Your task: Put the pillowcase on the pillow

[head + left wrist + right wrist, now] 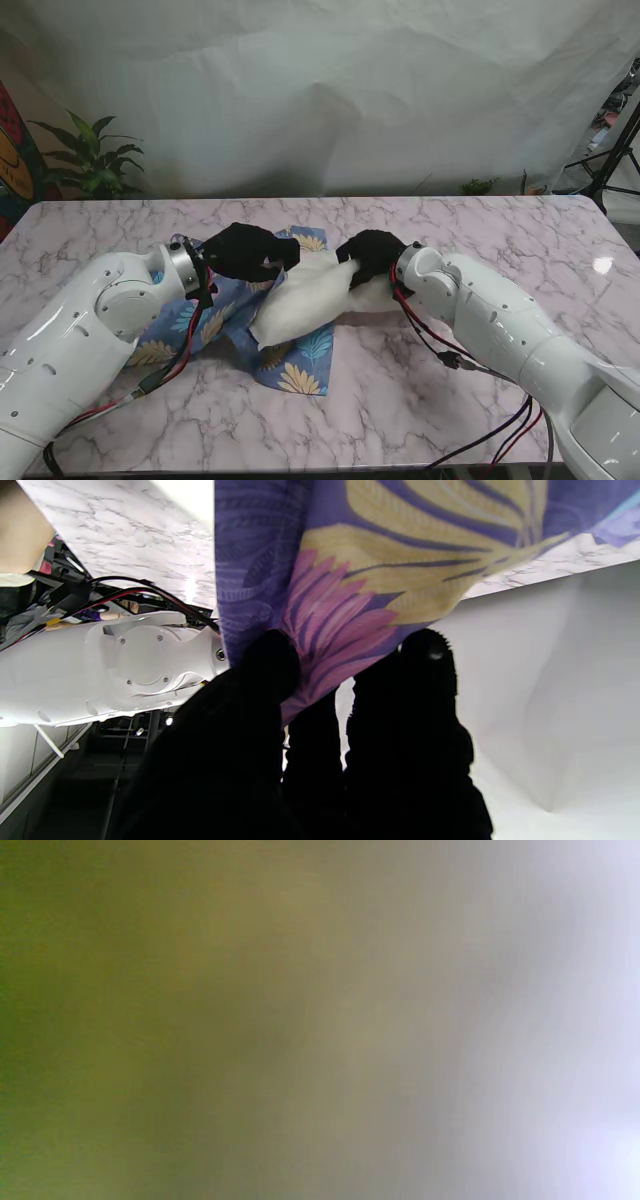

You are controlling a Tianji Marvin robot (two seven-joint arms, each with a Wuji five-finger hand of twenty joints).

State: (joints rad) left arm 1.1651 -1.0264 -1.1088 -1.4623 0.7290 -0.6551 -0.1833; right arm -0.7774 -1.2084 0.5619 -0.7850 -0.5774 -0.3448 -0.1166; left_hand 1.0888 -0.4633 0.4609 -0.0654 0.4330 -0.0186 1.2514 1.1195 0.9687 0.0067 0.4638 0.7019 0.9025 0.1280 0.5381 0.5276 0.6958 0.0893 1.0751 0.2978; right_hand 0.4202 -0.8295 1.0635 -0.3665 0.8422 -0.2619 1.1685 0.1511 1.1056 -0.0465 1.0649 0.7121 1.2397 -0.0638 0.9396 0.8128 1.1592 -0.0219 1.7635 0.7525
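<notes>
A white pillow lies on the marble table, resting on a blue floral pillowcase spread under it. My left hand, in a black glove, is shut on the pillowcase's far edge; the left wrist view shows its fingertips pinching the lifted purple and yellow fabric. My right hand, also gloved black, grips the pillow near its middle. The right wrist view is a blur of olive and white with nothing to make out.
The marble table stretches well to the right. A potted plant stands past its far left corner, and a white backdrop hangs behind. Red and black cables trail from my right arm.
</notes>
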